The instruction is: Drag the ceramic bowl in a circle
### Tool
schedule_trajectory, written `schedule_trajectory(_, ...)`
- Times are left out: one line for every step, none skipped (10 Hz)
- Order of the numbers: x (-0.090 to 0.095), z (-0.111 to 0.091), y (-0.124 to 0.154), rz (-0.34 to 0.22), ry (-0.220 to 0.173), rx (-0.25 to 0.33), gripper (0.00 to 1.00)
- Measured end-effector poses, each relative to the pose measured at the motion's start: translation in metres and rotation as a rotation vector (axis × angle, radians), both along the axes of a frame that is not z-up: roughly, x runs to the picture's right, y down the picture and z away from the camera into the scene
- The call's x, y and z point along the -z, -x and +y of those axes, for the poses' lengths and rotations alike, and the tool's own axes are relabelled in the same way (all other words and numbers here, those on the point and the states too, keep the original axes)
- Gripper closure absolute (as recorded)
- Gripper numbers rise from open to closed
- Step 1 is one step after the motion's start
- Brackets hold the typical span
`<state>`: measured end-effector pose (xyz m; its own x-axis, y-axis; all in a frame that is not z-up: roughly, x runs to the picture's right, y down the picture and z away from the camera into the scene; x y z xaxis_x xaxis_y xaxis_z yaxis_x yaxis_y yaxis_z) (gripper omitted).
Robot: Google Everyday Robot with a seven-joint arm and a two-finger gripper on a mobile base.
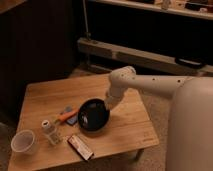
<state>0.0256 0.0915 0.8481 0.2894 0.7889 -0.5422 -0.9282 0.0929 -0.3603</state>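
front edge: a flat pale packet with dark edges [80, 146] lies near the table's front edge, angled, just in front of the bowl and not touching it as far as I can see

front left: 1 white cup [22, 141] stands upright near the left corner, with a small clear bottle [48, 131] upright just to the right of it

table: low wooden table [127, 127], with bare wood on the right side and across the back

beside the bowl: an orange thing [65, 115] and a blue thing [73, 119] sit right up against the bowl's left side, too small for me to say what they are

ceramic bowl [92, 116]: glossy black, the biggest item here, sitting roughly mid-table a bit toward the front, its inside turned toward the viewer

gripper [107, 103]: down at the bowl's upper right rim, so the bowl lies to the left of it and slightly nearer

jaws: clenched tight on that rim, from what I can make out

arm [150, 83]: white, reaches in from the right over the back half of the table and bends down to the bowl

robot body [192, 127]: big white bulk filling the right side

far back: dark shelving [135, 50] with a long pale ledge along the wall behind the table
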Motion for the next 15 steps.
schedule_trajectory(-0.005,-0.005,-0.001,0.008,-0.004,-0.009,1.0)
schedule_trajectory(-0.015,-0.016,-0.005,0.028,-0.012,-0.026,1.0)
schedule_trajectory(-0.023,-0.024,-0.016,0.054,-0.015,-0.049,1.0)
schedule_trajectory(-0.028,-0.026,-0.027,0.075,-0.013,-0.067,1.0)
schedule_trajectory(-0.033,-0.026,-0.043,0.105,-0.007,-0.09,1.0)
schedule_trajectory(-0.036,-0.022,-0.056,0.128,0.001,-0.105,1.0)
schedule_trajectory(-0.038,-0.015,-0.074,0.158,0.014,-0.121,1.0)
schedule_trajectory(-0.039,-0.008,-0.087,0.183,0.026,-0.136,1.0)
schedule_trajectory(-0.037,-0.003,-0.102,0.211,0.032,-0.152,1.0)
schedule_trajectory(-0.034,0.001,-0.117,0.237,0.035,-0.165,1.0)
schedule_trajectory(-0.03,0.006,-0.13,0.26,0.038,-0.176,1.0)
schedule_trajectory(-0.025,0.011,-0.14,0.276,0.038,-0.178,1.0)
schedule_trajectory(-0.016,0.015,-0.143,0.274,0.033,-0.182,1.0)
schedule_trajectory(-0.005,0.016,-0.145,0.276,0.021,-0.176,1.0)
schedule_trajectory(0.016,0.018,-0.143,0.282,0.005,-0.156,1.0)
